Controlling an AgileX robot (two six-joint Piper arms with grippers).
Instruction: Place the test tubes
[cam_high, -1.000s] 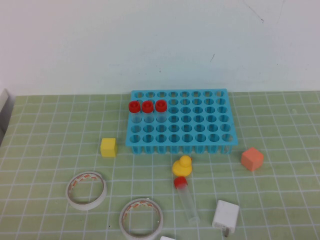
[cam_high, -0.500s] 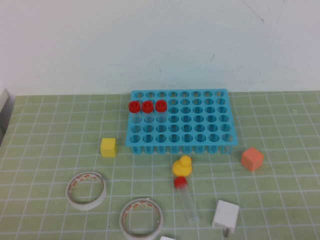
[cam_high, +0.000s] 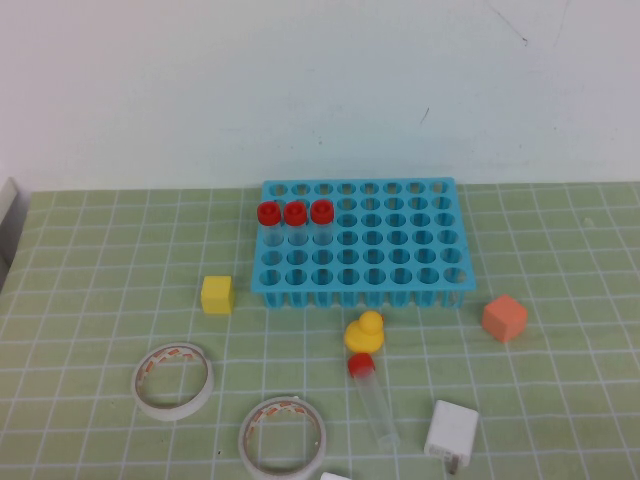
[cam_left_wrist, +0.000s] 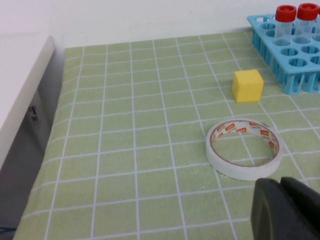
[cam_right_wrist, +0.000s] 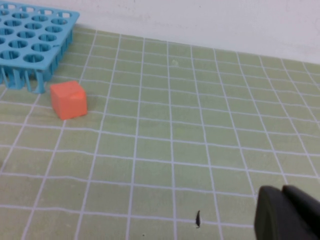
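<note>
High view showed nothing moved in the last second; the loose test tube (cam_high: 372, 400) lay lower centre, just under the duck (cam_high: 365, 332), outside the rack (cam_high: 360, 297); left gripper (cam_left_wrist: 281, 187), near a tape roll (cam_left_wrist: 245, 148), and right gripper (cam_right_wrist: 283, 195), over the mat (cam_right_wrist: 200, 125), were both pinched together, empty; pickup looked unstarted.

Left gripper (cam_left_wrist: 281, 186) hung low at near left, jaws pressed together, nothing held. Right gripper (cam_right_wrist: 283, 192) hung low at near right, jaws likewise together.

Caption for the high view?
Three capped tubes stand in the rack, a fourth lies by the duck; left gripper and right gripper, both shut, sit outside this view.
</note>
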